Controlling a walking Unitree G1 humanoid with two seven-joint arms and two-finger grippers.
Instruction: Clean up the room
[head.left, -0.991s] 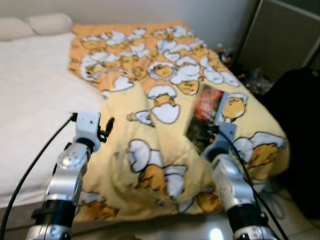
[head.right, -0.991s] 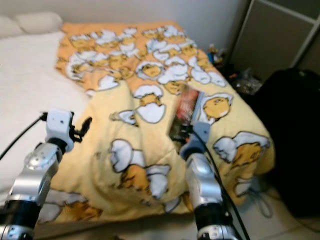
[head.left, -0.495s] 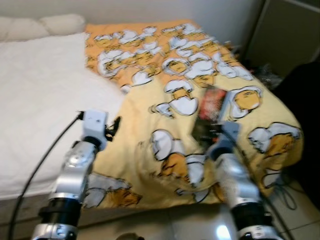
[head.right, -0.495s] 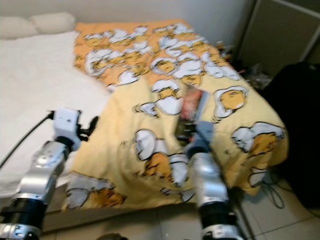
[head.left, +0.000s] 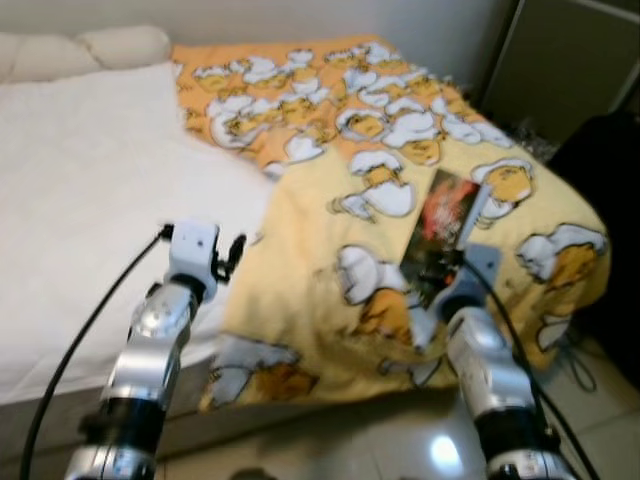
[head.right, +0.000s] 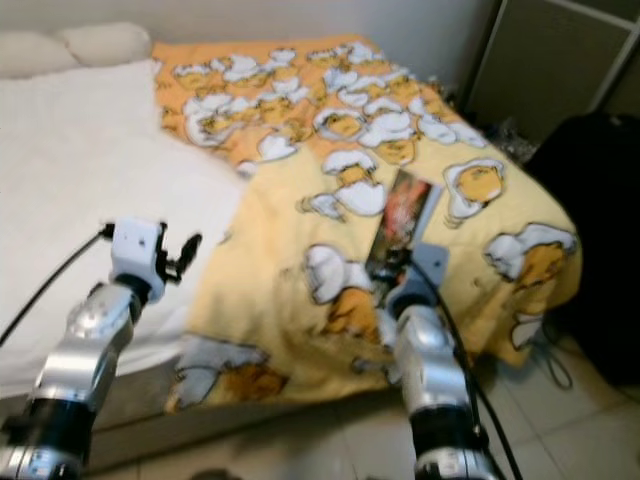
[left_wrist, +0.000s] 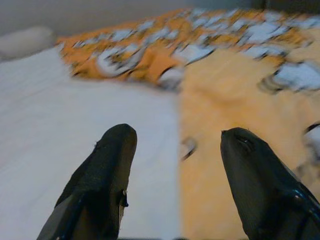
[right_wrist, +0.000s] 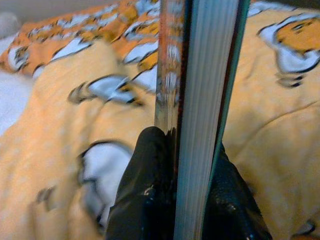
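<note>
Right fingers (right_wrist: 172, 165): clamped on the lower edge of a book (head.right: 403, 215), one black finger on each cover, the page block between them.
Book: carried edge-up over the yellow egg-print blanket (head.left: 330, 150), at about 2 o'clock from the left arm.
Left fingers (left_wrist: 175, 165): spread wide and holding nothing, hovering where the blanket's edge meets the white bed (head.left: 80, 170).
Doing it well: keep the squeeze firm and the wrist level, since a thin grip near one end could let the book tip or slide out.
Hard to make out: the cover print is blurred; the dark clutter (head.right: 600, 240) at 3 o'clock beside the bed is unclear.
</note>
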